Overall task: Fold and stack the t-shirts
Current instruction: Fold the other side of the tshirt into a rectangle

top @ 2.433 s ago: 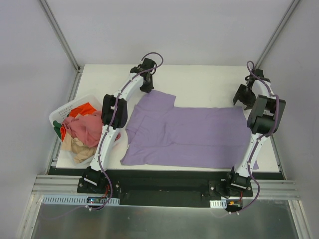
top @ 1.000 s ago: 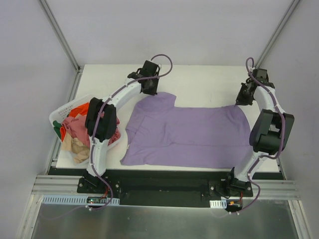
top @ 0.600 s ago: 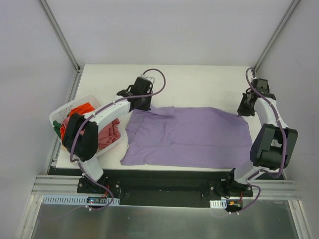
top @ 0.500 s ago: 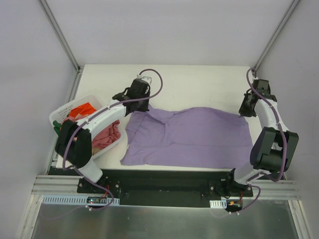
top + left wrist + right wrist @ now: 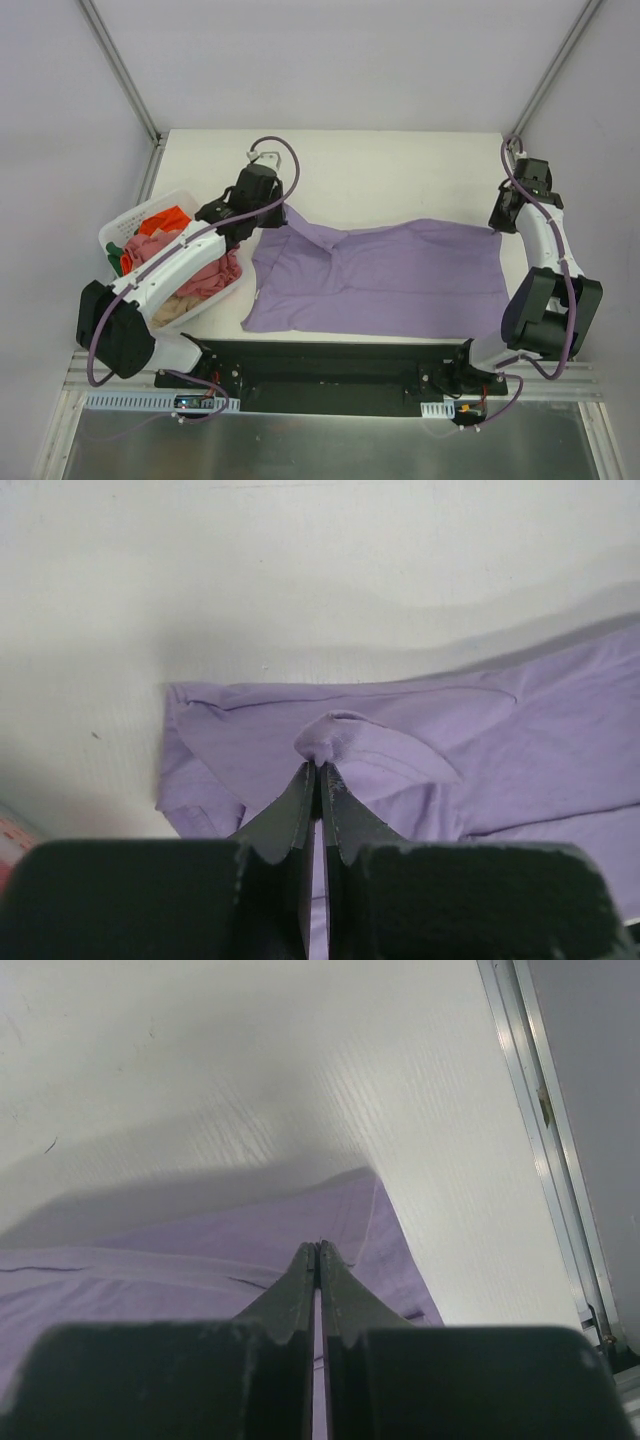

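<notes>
Seen from above, the lavender t-shirt (image 5: 400,275) lies spread on the white bench (image 5: 400,165), with its far edge lifted at both ends. The left gripper (image 5: 282,212) holds the far-left end and the right gripper (image 5: 502,224) the far-right corner. Other t-shirts (image 5: 205,275), salmon pink, orange-red, beige and green, fill the white basket (image 5: 116,232) at the left. In the left wrist view the fingers (image 5: 296,805) are pressed together on a pucker of purple cloth. In the right wrist view the fingers (image 5: 296,1282) pinch the hem tightly.

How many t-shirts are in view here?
5: lavender one spread on the table; salmon pink, orange-red, beige and green bundled in the basket. More may be hidden underneath.
</notes>
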`<state>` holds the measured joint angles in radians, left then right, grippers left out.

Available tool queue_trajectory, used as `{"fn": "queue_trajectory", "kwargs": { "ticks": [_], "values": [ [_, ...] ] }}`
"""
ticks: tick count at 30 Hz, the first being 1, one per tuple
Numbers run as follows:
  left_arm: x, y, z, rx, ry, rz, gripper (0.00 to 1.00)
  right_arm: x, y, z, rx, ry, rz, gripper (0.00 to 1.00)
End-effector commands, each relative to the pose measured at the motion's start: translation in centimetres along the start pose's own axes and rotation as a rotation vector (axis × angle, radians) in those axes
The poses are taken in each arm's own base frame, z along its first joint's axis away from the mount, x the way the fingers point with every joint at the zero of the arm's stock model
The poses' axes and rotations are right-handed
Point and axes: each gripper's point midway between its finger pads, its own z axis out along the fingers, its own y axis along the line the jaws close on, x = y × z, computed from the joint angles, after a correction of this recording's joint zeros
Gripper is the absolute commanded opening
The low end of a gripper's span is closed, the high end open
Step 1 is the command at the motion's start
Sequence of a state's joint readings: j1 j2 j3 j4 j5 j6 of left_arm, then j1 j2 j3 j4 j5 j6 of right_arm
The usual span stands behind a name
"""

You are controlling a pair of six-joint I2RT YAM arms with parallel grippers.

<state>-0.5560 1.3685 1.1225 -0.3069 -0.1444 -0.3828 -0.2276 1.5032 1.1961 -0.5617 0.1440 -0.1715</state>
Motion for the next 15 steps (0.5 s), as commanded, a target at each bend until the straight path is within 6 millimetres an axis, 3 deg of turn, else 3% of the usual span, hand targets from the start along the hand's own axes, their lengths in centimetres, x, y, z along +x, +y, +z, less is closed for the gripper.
{"fn": "queue_trajectory", "kwargs": {
  "ticks": [1,6,11,15],
  "values": [
    [-0.5,0.9,-2.6,-0.053,-0.027,-0.088,0.00,-1.4,-0.9,-2.0,0.016,-0.070,-0.016,0.00],
    [0.7,1.2,-4.0,-0.046,-0.005,-0.112,0.00,-1.5,-1.1,-2.3,0.023,-0.076,-0.029,0.01],
    [3.6,0.8,-4.6,0.010,0.052,-0.133,0.00,-0.4,-0.5,-1.5,-0.012,-0.035,-0.042,0.01],
    [5.8,-0.1,-5.7,0.070,0.096,-0.161,0.00,-0.2,-1.3,-1.5,0.028,-0.026,-0.049,0.01]
  ]
}}
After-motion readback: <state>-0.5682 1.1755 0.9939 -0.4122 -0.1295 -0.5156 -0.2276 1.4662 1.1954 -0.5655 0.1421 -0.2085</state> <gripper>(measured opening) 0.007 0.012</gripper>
